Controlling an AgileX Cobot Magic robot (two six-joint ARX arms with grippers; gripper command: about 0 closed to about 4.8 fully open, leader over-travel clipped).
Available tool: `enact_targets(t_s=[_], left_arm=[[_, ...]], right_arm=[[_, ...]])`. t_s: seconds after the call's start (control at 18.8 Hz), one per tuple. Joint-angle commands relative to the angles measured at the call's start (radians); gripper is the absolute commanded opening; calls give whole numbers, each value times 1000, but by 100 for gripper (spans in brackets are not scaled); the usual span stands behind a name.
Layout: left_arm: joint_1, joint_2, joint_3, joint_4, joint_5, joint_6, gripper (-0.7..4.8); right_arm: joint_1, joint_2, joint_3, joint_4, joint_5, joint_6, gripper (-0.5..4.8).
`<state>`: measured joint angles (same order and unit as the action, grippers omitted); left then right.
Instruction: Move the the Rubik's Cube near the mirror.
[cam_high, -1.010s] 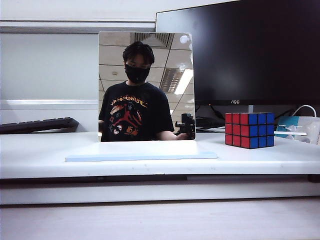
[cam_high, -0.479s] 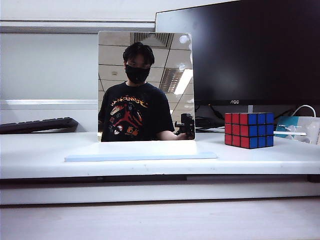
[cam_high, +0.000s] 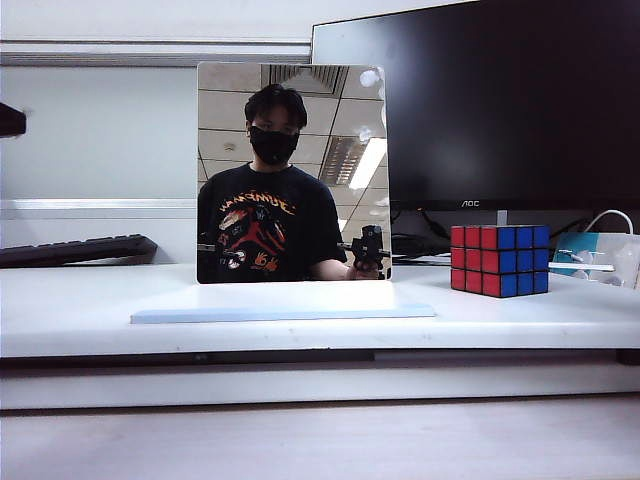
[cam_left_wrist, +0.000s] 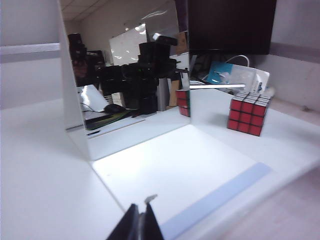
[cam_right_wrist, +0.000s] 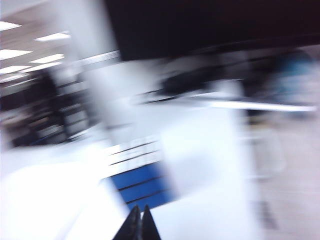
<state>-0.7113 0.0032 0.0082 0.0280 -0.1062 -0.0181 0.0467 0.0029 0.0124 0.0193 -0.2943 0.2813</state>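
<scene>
The Rubik's Cube (cam_high: 499, 260) sits on the white table to the right of the mirror (cam_high: 292, 170), a clear gap apart, showing a red and a blue face. The mirror stands upright on a pale base plate (cam_high: 282, 302). In the left wrist view my left gripper (cam_left_wrist: 141, 210) is shut and empty, well above the table in front of the base plate (cam_left_wrist: 200, 170), with the mirror (cam_left_wrist: 125, 75) and the Rubik's Cube (cam_left_wrist: 248, 114) beyond it. The right wrist view is blurred: my right gripper (cam_right_wrist: 140, 212) is shut and empty, with a blue face of the Rubik's Cube (cam_right_wrist: 142, 187) just past its tips.
A big black AOC monitor (cam_high: 500, 100) stands behind the cube. A keyboard (cam_high: 75, 250) lies at the back left, and a cable and packet (cam_high: 600, 250) at the far right. A dark shape (cam_high: 8, 120) shows at the left edge.
A dark shape has come in at the left edge of the exterior view, and the reflection in the mirror has shifted a little. The cube and mirror have stayed put.
</scene>
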Motion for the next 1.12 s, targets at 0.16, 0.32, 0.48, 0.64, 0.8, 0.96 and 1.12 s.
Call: enact_targets(t_s=[0.16,0.32,0.48,0.64,0.8,0.96,1.12], left_arm=[[0,0,1,11,-3,3,22],[0,0,1,11,-3,3,22],[0,0,1,11,-2,3,22],[0,0,1,10,-3,3,22],[0,0,1,10,-3,3,22],[0,0,1,11,-2,3,22],[0,0,1,11,-3,3,22]], right_arm=[[0,26,114,7,6,-4,-1],[2,163,185,11,-74,-30,0],[15,326,220,117,-130,-71,298],[79,518,262,174,-122,-183,479],[170,699,306,220,-32,-296,479],[227,853,317,323,103,-356,479],[232,1032,317,468,119,-357,479]])
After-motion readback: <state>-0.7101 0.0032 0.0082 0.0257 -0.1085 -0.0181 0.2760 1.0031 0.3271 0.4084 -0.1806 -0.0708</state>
